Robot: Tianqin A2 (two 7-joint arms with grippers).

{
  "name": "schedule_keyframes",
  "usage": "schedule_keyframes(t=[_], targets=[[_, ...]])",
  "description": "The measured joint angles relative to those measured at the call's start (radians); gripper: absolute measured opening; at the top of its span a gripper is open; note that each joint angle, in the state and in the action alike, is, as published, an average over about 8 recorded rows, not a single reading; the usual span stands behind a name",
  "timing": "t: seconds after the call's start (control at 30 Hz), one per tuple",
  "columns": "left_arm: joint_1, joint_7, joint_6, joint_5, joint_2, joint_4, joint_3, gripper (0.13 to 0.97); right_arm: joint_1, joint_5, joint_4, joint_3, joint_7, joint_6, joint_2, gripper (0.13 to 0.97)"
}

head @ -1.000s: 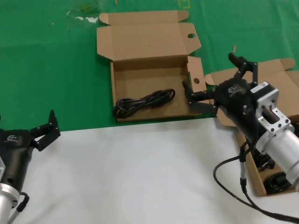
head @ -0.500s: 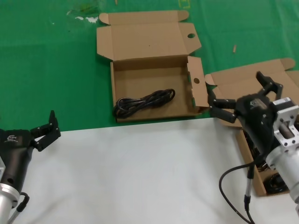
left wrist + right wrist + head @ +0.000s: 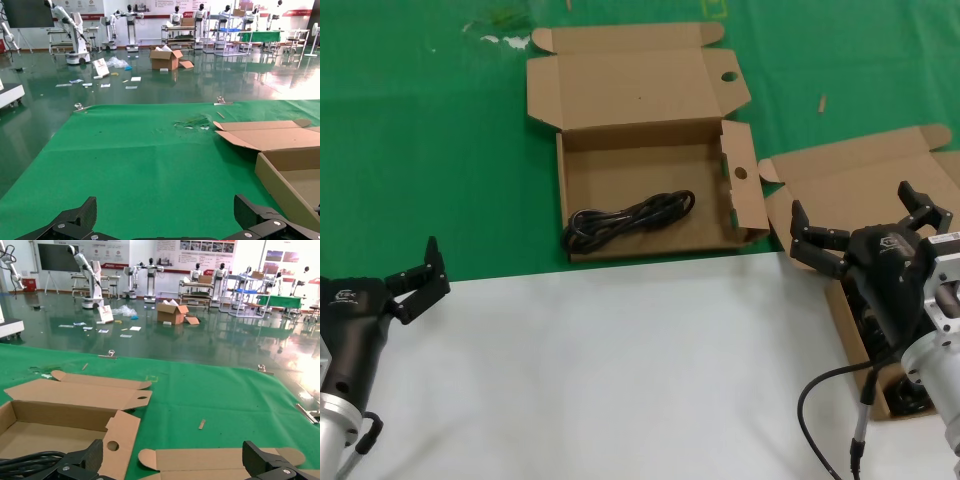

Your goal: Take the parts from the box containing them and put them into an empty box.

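The wide shallow box (image 3: 582,165) with round holes in its flaps lies open at the middle back, with a black cable (image 3: 630,218) coiled inside. The deeper plain-lidded box (image 3: 850,180) lies open at the right; dark parts (image 3: 910,395) show in it, mostly hidden by my right arm. My right gripper (image 3: 865,225) is open and empty, hovering over this box's open lid. In the right wrist view its fingers (image 3: 90,460) frame the plain lid (image 3: 215,460), with the holed flap (image 3: 117,440) and cable (image 3: 30,460) beside. My left gripper (image 3: 420,275) is open and parked at the left.
A green mat (image 3: 420,150) covers the back of the table and a white sheet (image 3: 620,380) covers the front. The left wrist view shows my left gripper (image 3: 165,225) over bare green mat, with the shallow box's wall (image 3: 280,180) off to one side.
My right gripper has moved from the shallow box's right flap across to the plain-lidded box, staying open and empty. The left arm has not moved.
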Motion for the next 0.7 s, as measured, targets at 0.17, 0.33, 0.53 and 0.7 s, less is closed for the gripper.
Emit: schedule_keyframes(t=[0.17, 0.33, 0.53, 0.7], targets=[[0.000, 0.000, 0.000, 0.000, 0.000, 0.000, 0.000, 0.966, 0.000, 0.000, 0.000, 0.000, 0.000, 0.000, 0.000, 0.966], [0.000, 0.000, 0.000, 0.000, 0.000, 0.000, 0.000, 0.966, 0.000, 0.000, 0.000, 0.000, 0.000, 0.000, 0.000, 0.966], [0.000, 0.000, 0.000, 0.000, 0.000, 0.000, 0.000, 0.966, 0.000, 0.000, 0.000, 0.000, 0.000, 0.000, 0.000, 0.966], [0.000, 0.000, 0.000, 0.000, 0.000, 0.000, 0.000, 0.966, 0.000, 0.000, 0.000, 0.000, 0.000, 0.000, 0.000, 0.966]])
